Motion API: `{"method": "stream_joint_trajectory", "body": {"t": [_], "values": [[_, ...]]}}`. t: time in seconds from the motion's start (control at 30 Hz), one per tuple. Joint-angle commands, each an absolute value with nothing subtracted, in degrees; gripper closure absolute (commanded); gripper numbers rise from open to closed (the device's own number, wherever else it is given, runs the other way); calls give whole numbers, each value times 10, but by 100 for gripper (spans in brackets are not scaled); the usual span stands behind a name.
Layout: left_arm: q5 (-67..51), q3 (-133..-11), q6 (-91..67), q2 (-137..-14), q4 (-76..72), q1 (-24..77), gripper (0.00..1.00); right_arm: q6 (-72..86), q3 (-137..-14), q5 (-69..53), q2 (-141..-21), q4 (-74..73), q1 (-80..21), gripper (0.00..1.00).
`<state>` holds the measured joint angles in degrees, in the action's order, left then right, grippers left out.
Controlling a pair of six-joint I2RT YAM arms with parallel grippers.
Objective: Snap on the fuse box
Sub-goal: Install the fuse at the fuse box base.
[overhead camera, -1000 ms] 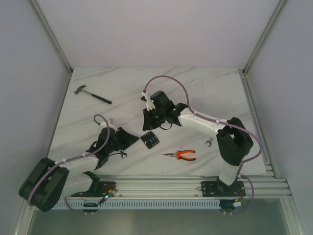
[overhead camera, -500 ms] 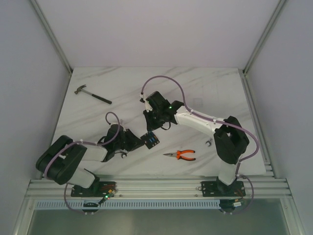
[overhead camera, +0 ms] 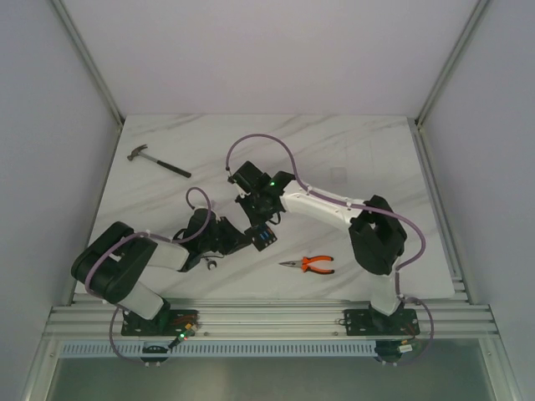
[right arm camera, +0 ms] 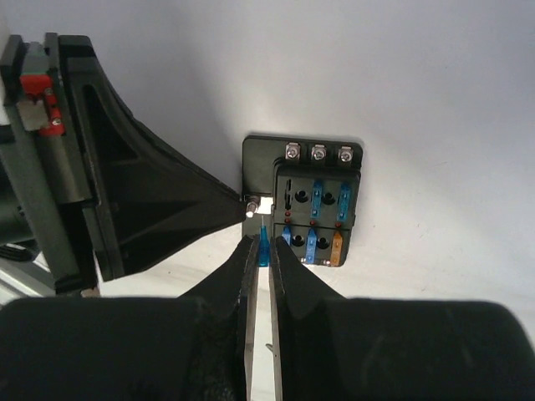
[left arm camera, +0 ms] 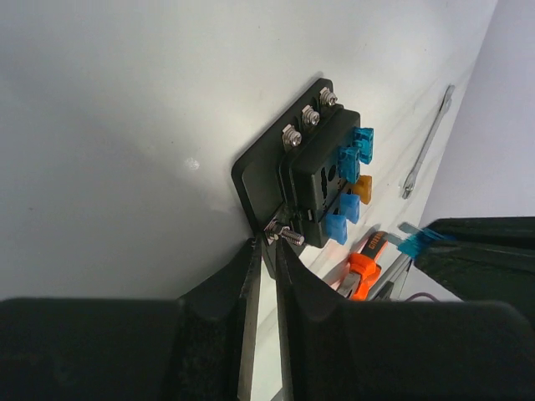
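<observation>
Top external view: on the marble table [overhead camera: 368, 159] the fuse box [overhead camera: 264, 240] lies near the middle, towards the front edge. The left claw [overhead camera: 242, 240] reaches it from the left side and the right claw [overhead camera: 257, 224] hangs just over its far edge. Orange-handled pliers [overhead camera: 308, 265] lie just to the right of the box, and a hammer [overhead camera: 159, 161] lies well apart at the far left. How wide either claw stands cannot be told from up here.

Left wrist view: the left claw's two black fingers [left arm camera: 292, 280] are drawn almost together, with only a thin slit between them, and the near corner of the fuse box's flat base plate sits in that slit, pinched. The box shows blue fuses and one orange fuse in its face and three screws along its far edge. A slim wrench [left arm camera: 426, 142] lies beyond it on the table.

Right wrist view: the right claw's fingers are closed tight on a small blue fuse [right arm camera: 264, 242], which stands upright between the tips, just at the near left corner of the fuse box. The left claw's pointed tip touches the box's left edge.
</observation>
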<state>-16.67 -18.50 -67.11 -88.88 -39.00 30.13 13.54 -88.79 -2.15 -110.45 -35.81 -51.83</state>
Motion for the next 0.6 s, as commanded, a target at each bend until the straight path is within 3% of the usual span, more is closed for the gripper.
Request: {"method": "stream_joint_trajectory", "body": {"t": [0.0, 0.2, 0.57], "values": [[-156, -189, -672, -886, -390, 304, 77, 120, -933, 30, -1142, -415, -531, 100], [-119, -175, -666, -831, -351, 304, 60, 116, -972, 54, -1172, -438, -537, 100], [-15, -159, -635, -702, -215, 303, 44, 106, -1018, 69, -1218, -477, -543, 100]]}}
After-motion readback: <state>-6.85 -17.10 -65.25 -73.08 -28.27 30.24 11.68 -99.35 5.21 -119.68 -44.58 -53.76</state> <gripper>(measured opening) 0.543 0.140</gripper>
